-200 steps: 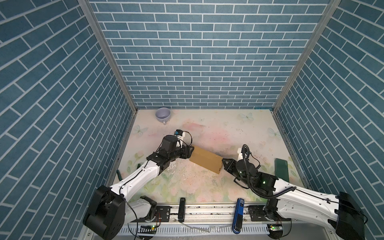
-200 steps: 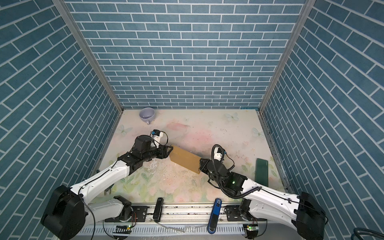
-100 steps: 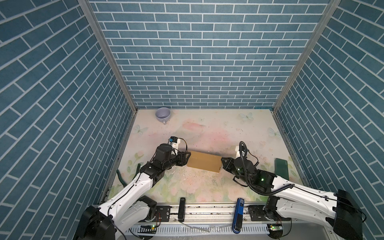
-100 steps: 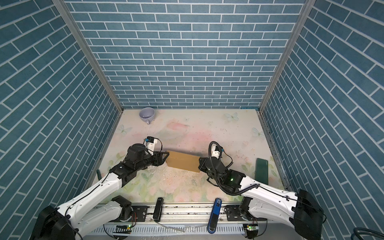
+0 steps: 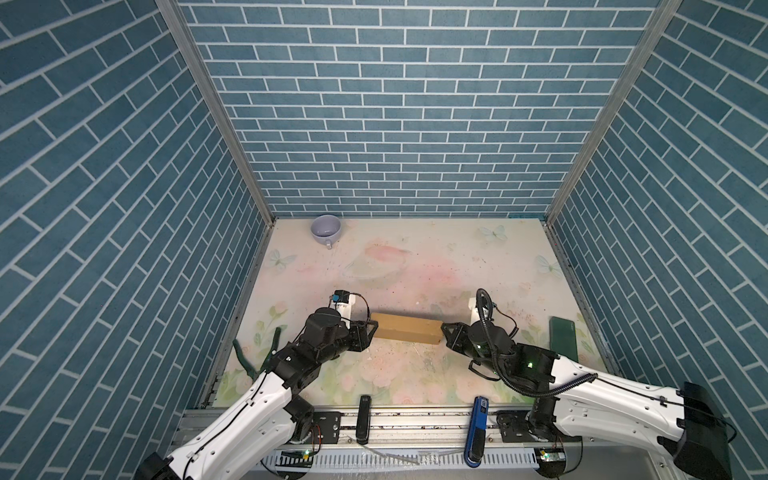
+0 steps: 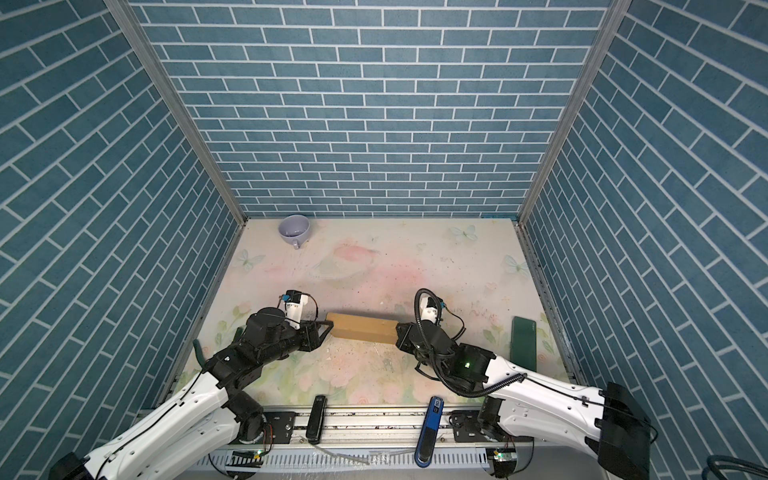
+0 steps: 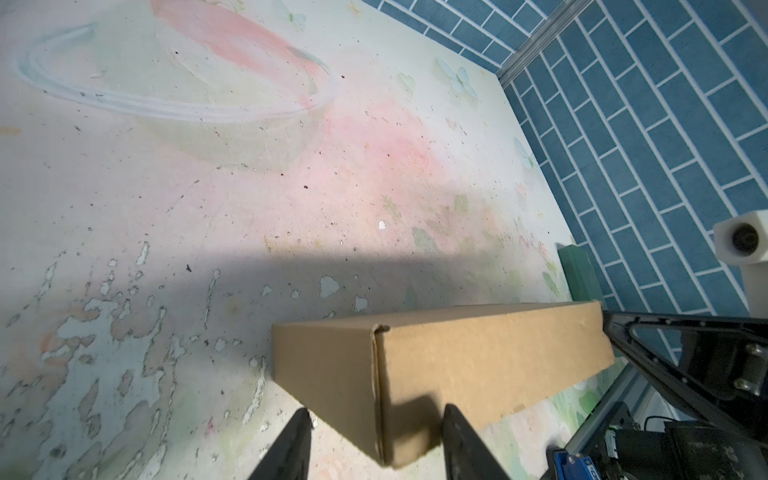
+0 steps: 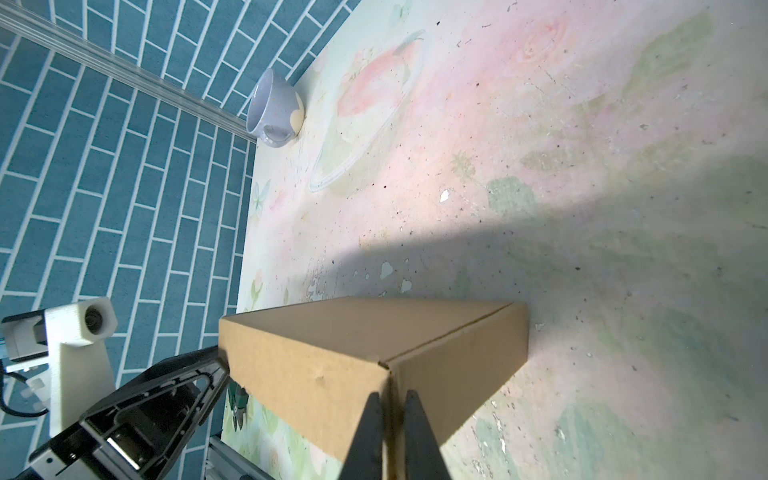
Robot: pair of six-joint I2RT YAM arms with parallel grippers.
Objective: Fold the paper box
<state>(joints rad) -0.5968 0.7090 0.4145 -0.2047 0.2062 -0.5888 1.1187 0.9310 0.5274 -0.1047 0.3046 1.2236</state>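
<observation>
- The paper box (image 5: pixel 405 328), fully closed, now lies level at lower middle of the bench (image 5: pixel 415 266); a second ago it sat skewed.
- Left claw (image 7: pixel 376 415) is narrowing, jaws still apart astride one end.
- Right claw (image 8: pixel 392 399) is closed against the opposite corner.
- Straightening looks nearly done.

paper box (image 5: pixel 405 327) on table (image 5: pixel 415 257), between left gripper (image 5: pixel 373 329) and right gripper (image 5: pixel 443 329); cup (image 5: pixel 326 228) back-left corner

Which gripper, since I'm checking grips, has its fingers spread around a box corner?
The left gripper: its fingers straddle a corner of the paper box; the right gripper has fingers nearly together.
</observation>
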